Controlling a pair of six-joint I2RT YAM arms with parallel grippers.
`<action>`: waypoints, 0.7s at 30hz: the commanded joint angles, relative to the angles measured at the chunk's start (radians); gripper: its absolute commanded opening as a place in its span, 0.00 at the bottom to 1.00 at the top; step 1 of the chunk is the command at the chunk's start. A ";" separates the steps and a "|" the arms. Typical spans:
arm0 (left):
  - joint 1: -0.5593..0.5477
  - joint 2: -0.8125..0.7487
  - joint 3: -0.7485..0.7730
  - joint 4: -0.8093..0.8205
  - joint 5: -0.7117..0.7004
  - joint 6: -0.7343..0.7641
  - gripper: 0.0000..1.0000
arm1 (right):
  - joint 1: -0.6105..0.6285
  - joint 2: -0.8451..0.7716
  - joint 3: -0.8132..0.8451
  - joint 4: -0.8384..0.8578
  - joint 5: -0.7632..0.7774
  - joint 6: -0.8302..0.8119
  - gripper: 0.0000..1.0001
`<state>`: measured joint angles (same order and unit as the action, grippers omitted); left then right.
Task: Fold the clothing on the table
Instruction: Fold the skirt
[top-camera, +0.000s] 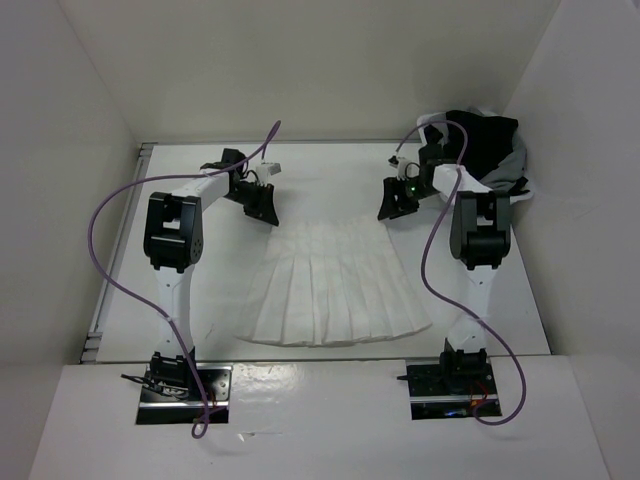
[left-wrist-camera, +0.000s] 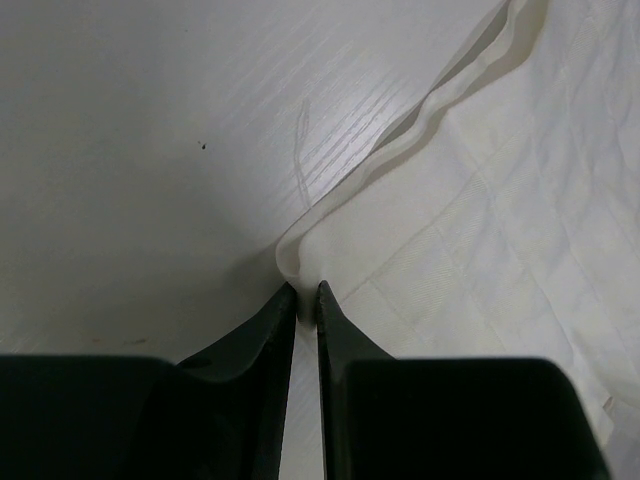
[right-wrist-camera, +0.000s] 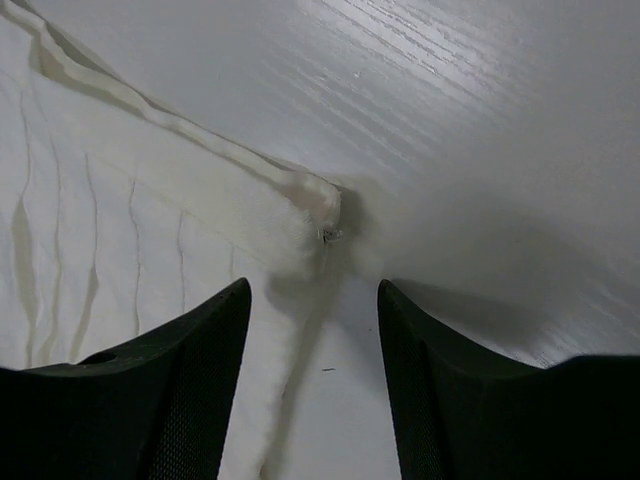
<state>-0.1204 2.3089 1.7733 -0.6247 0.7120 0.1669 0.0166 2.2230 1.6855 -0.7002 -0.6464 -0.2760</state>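
Overhead, a white pleated skirt (top-camera: 335, 285) lies fanned flat in the middle of the white table (top-camera: 330, 165), its narrow waistband toward the far side and its wide hem toward the arm bases. At the band's left corner the left claw (top-camera: 262, 208) is down on the cloth. Its wrist view shows the two dark fingers (left-wrist-camera: 260, 340) drawn almost together and pinched on the folded corner of the band, with only a sliver between them. From the tips the band runs off in a wavy raised line. At the opposite corner the right claw (top-camera: 395, 205) hangs low with its jaws apart. In its wrist view the fingers (right-wrist-camera: 180, 380) stand either side of the band's end, one over the pleats and one over bare table. At the table's far right corner a heap of black and grey clothes (top-camera: 490, 140) sits well apart from the skirt.
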 joint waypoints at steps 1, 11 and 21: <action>0.004 -0.028 -0.011 -0.035 -0.014 0.048 0.20 | -0.001 0.030 0.063 -0.019 -0.035 -0.015 0.59; 0.004 -0.019 -0.020 -0.035 -0.014 0.066 0.20 | -0.001 0.095 0.114 -0.039 -0.067 -0.034 0.51; 0.004 -0.019 -0.020 -0.035 -0.023 0.066 0.20 | 0.026 0.124 0.132 -0.048 -0.076 -0.034 0.28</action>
<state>-0.1204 2.3081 1.7733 -0.6300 0.7124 0.1860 0.0261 2.3127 1.7813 -0.7235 -0.7246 -0.2905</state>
